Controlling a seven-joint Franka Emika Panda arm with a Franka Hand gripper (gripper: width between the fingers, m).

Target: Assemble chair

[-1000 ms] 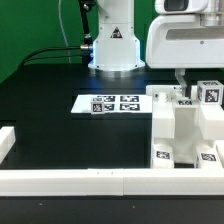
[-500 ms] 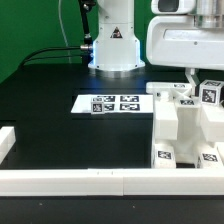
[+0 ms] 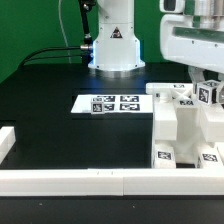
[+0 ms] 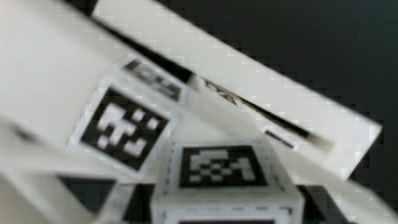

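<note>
The chair's white blocky pieces (image 3: 183, 125) stand clustered at the exterior view's right, each bearing black-and-white tags. My gripper (image 3: 207, 82) hangs over the cluster's far right corner. It is shut on a small upright tagged chair piece (image 3: 209, 94). In the wrist view that piece (image 4: 217, 168) sits between my gripper (image 4: 228, 202), dark fingers on either side of it. Behind it lie a large tagged panel (image 4: 121, 120) and a long white slab (image 4: 240, 75). The held piece is well above the table.
The marker board (image 3: 112, 103) lies flat on the black table left of the cluster. White border rails run along the front (image 3: 80, 181) and the left edge (image 3: 6, 143). The arm's base (image 3: 115, 45) stands at the back.
My gripper's jaws have closed from wide open onto the small tagged piece. The other pieces have not moved.
</note>
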